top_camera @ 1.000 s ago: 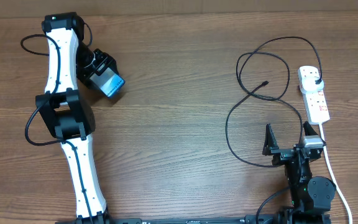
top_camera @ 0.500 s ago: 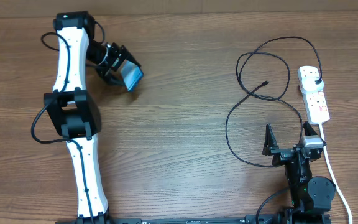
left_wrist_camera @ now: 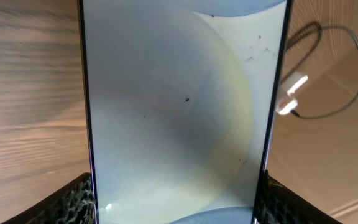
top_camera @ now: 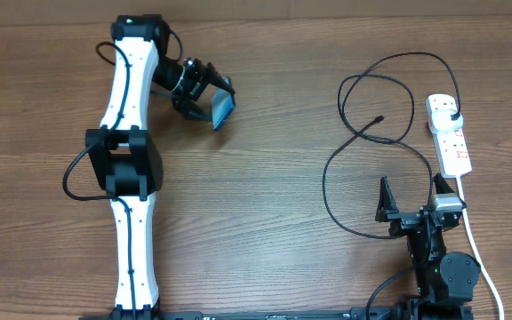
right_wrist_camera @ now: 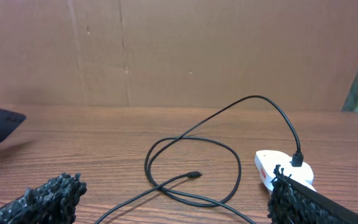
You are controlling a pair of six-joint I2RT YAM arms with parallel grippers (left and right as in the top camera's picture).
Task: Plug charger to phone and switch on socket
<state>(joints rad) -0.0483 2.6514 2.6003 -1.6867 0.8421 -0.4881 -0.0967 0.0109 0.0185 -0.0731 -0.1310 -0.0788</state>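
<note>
My left gripper (top_camera: 213, 102) is shut on the phone (top_camera: 223, 110), held above the table at the far middle-left with its cyan screen tilted. In the left wrist view the phone (left_wrist_camera: 179, 106) fills the frame between the fingers. The charger (top_camera: 354, 133), a thin black cable, lies looped at the right with its plug tip (top_camera: 379, 118) free on the wood; the tip also shows in the right wrist view (right_wrist_camera: 194, 174). Its black adapter (top_camera: 452, 115) sits in the white socket (top_camera: 449, 135), which also shows in the right wrist view (right_wrist_camera: 277, 169). My right gripper (top_camera: 411, 197) is open and empty near the front right.
The socket's thick white cord (top_camera: 474, 240) runs toward the front right edge past my right arm. A brown cardboard wall (right_wrist_camera: 179, 50) stands behind the table. Bare wood lies between the two arms.
My left arm has carried the phone to the right and slightly farther back, turning it more edge-on. The right arm, cable and socket have not moved.
</note>
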